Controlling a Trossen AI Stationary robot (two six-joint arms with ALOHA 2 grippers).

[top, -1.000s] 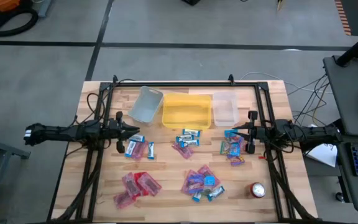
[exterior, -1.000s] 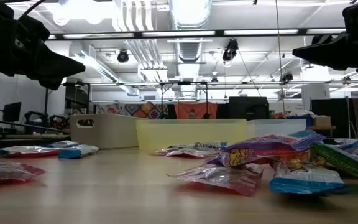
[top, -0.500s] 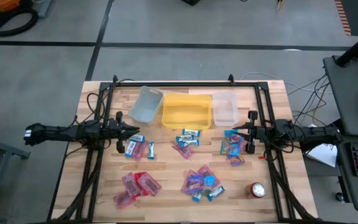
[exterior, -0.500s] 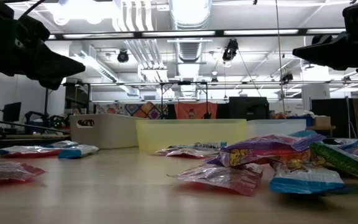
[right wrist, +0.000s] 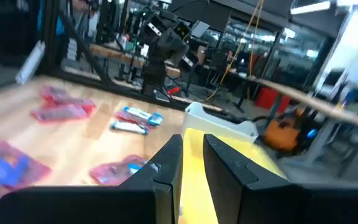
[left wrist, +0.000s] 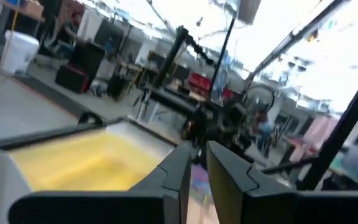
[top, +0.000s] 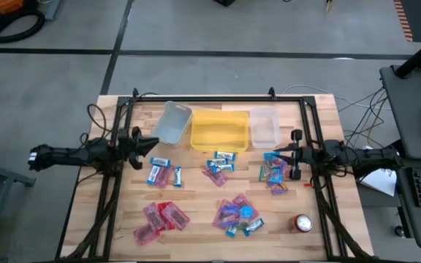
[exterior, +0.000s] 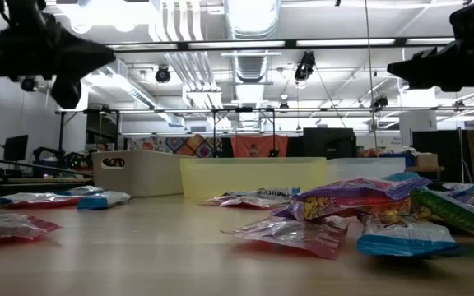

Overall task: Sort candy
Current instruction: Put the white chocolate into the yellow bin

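The candy (top: 222, 213) lies loose in clusters before the yellow bin (top: 218, 131), none sorted. Your left gripper (top: 146, 142) and right gripper (top: 283, 154) hover beside it, seemingly empty, fingers nearly closed, presumably awaiting a pick.

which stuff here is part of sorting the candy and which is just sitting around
Job: candy scattered in piles across the table; grey bin, yellow bin and clear bin, likely the sorting targets.

Lying about: red and silver can near the table's front right corner.
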